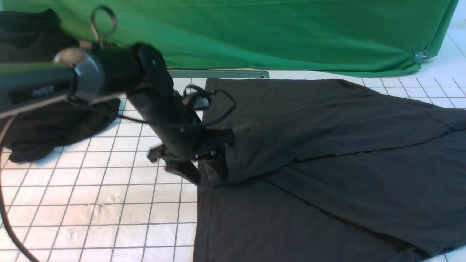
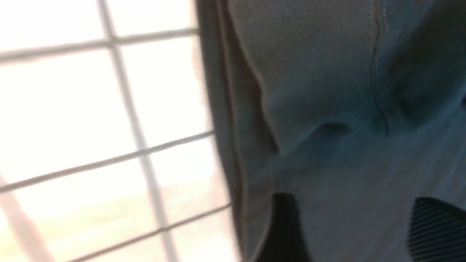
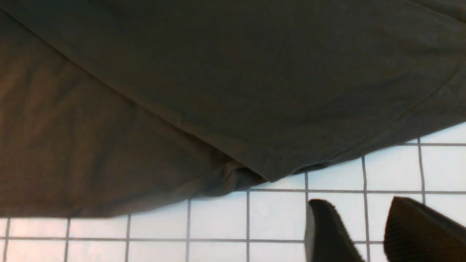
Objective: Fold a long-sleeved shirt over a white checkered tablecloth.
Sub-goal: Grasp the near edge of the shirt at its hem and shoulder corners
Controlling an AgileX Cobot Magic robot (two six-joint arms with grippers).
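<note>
My L gripper [image 2: 358,229] was blurred in front view. Jaws stood wide apart, empty; long-sleeved shirt [image 1: 327,145] lay toward 3 o'clock.

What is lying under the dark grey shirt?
The white checkered tablecloth shows around the shirt and continues beneath it. Anything else under the shirt is covered and cannot be seen.

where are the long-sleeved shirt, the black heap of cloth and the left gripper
long-sleeved shirt [image 1: 327,145], front view, on its flat body panel
black heap of cloth [image 1: 47,134], front view, on its lower bulge
left gripper [image 2: 358,223], left wrist view, midway between its two dark fingertips
</note>
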